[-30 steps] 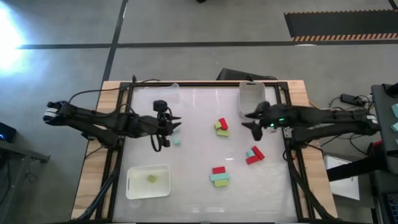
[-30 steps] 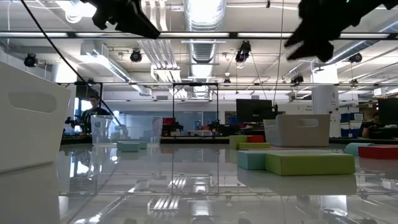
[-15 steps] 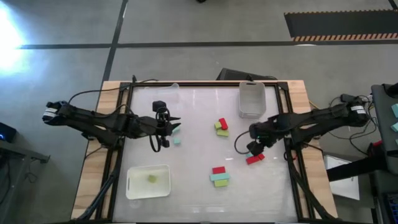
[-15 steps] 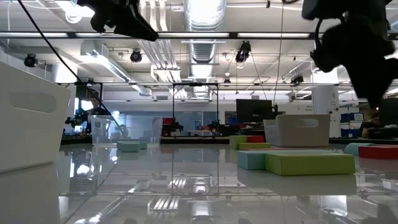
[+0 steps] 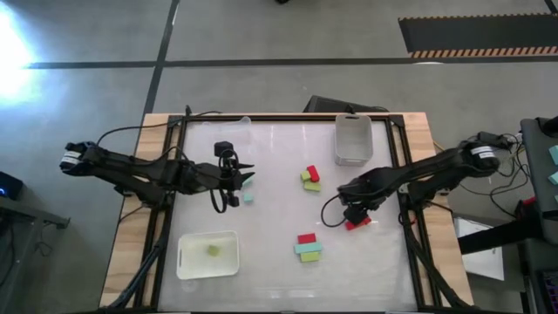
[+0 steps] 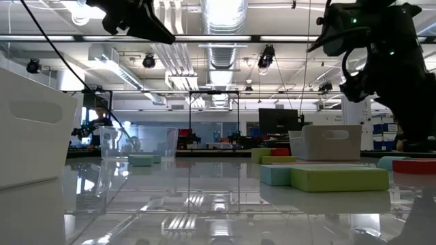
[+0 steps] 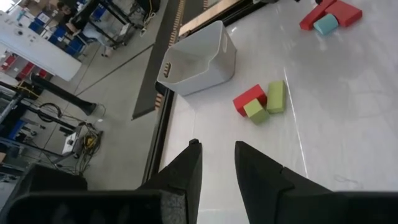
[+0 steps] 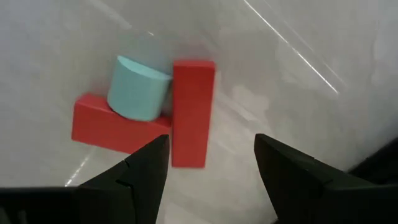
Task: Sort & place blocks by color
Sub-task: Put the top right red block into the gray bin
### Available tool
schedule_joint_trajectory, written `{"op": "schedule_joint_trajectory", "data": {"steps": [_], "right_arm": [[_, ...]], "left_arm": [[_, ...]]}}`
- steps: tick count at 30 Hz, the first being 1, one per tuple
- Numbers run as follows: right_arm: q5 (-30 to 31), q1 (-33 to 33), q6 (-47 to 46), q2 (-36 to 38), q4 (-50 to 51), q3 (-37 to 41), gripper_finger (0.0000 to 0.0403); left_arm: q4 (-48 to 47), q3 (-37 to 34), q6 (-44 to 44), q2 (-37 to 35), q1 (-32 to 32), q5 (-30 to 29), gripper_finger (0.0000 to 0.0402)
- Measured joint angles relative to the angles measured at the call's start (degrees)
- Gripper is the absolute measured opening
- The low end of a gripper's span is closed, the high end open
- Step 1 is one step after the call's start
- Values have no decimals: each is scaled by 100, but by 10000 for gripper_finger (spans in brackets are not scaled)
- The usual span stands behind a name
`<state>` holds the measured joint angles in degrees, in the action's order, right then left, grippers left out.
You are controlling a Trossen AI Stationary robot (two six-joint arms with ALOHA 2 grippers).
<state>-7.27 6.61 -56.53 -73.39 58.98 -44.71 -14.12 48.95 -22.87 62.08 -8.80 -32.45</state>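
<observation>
My right gripper [image 5: 352, 209] is open and hovers just above a small cluster at the table's right: two red blocks [image 8: 193, 112] with a light teal, round-topped block [image 8: 138, 87] lying between them. Its fingers [image 8: 134, 177] stand clear of them in the right wrist view. My left gripper [image 5: 246, 177] is open and empty at the table's left middle, beside two teal blocks [image 5: 248, 198]. A red and yellow-green group [image 5: 310, 179] lies at the middle. A red, teal and green group [image 5: 307, 247] lies nearer the front.
A white tray [image 5: 185, 262] at the front left holds one yellow-green block [image 5: 213, 250]. A grey tray [image 5: 352, 139] stands at the far right. A clear container [image 5: 241, 124] stands at the far left. The table's dark frame [image 5: 404, 201] runs close to the right gripper.
My right gripper has gone from beside the grey tray toward the table's near edge and down, ending over the red and teal cluster. The blocks have stayed where they were.
</observation>
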Motion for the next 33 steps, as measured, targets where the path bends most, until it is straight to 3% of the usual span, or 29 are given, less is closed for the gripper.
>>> {"op": "schedule_joint_trajectory", "data": {"steps": [8, 20, 33], "right_arm": [[442, 0, 58, -357, -491, 30, 226], [593, 0, 234, -951, -715, 74, 222], [646, 2, 248, -979, -877, 72, 122]], "left_arm": [[-10, 0, 2, 3, 0, 0, 79], [-19, -6, 22, 3, 0, 0, 79], [-11, -59, 22, 3, 0, 1, 79]]}}
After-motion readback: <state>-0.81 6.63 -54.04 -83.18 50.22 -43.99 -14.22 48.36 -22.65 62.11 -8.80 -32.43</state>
